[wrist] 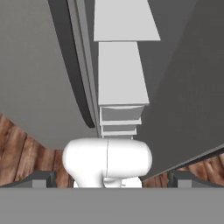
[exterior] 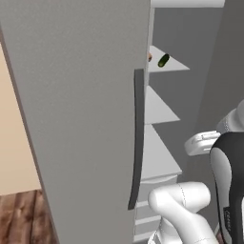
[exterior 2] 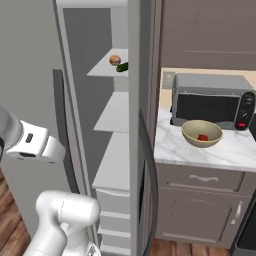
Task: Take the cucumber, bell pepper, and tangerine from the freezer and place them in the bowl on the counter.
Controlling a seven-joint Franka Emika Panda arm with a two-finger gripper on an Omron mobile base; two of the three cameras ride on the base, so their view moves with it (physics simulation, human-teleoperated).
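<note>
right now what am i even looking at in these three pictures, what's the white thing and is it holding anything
The white thing is a robot arm on a driving base in a simulated kitchen. Two pictures come from cameras on the base, behind the arm to its left and right. The third comes from a camera on its hand, looking down past the gripper, whose jaws stand wide open and hold nothing.

It faces an open grey freezer with a dark handle. On an upper shelf lie a tangerine and a dark green cucumber. To the right, on the marble counter, a pale bowl sits in front of a grey microwave. The red bell pepper is already in it.
</note>
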